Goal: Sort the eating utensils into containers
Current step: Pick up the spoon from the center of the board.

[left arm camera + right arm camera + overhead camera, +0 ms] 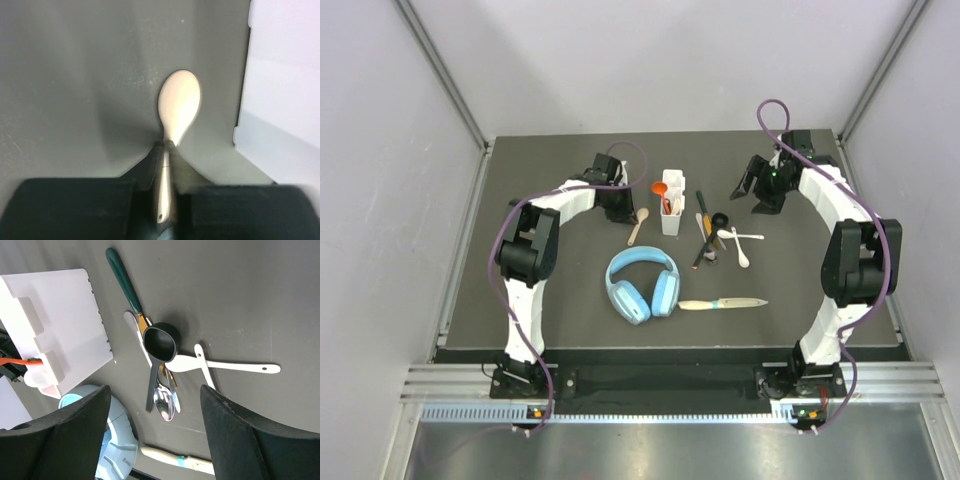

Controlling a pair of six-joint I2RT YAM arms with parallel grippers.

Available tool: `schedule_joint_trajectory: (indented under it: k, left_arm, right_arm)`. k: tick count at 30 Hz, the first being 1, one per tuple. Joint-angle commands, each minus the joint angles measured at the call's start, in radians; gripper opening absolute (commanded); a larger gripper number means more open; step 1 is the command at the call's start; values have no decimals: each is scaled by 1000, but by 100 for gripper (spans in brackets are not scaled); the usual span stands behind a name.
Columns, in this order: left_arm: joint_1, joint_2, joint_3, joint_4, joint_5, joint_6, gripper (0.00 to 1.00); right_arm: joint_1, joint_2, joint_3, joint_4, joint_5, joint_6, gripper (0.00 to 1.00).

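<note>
Just left of the white caddy (672, 205), the left gripper's (164, 150) fingers pinch the handle of a cream spoon (179, 102) low at the table (560, 300). Meanwhile, the right gripper (756, 193) hangs with its fingers spread wide near the clustered cutlery (160, 365) right of the caddy.

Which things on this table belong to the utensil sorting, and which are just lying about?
Job: white caddy, orange spoon in it, pale spoon in left claw, black scoop, white spoons, green-handled utensil, metal spoon, knife.
Lying about: light-blue headphones.
</note>
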Motion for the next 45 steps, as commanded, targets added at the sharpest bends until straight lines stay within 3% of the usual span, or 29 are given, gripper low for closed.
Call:
schedule_joint_trajectory:
  k: [1, 3, 6, 27, 32, 35, 45]
  left_arm:
    - [-9, 80, -42, -166, -54, 57, 29]
    - [-10, 71, -48, -155, -57, 59, 38]
    - [-9, 60, -41, -152, -57, 67, 40]
    - [-13, 98, 8, -84, 76, 76, 42]
    - [-35, 126, 51, -117, 55, 108, 43]
    - [-51, 134, 64, -127, 7, 107, 43]
    - [-101, 181, 160, -264, -342, 122, 42]
  right_arm:
    - [7, -12, 39, 5, 0, 13, 72]
    - [7, -10, 38, 6, 0, 16, 72]
    - [7, -12, 36, 9, -1, 17, 72]
    - [7, 2, 39, 6, -4, 19, 72]
    - [7, 3, 50, 2, -6, 14, 72]
    - [7, 5, 56, -3, -7, 10, 72]
    - [7, 17, 59, -10, -12, -1, 72]
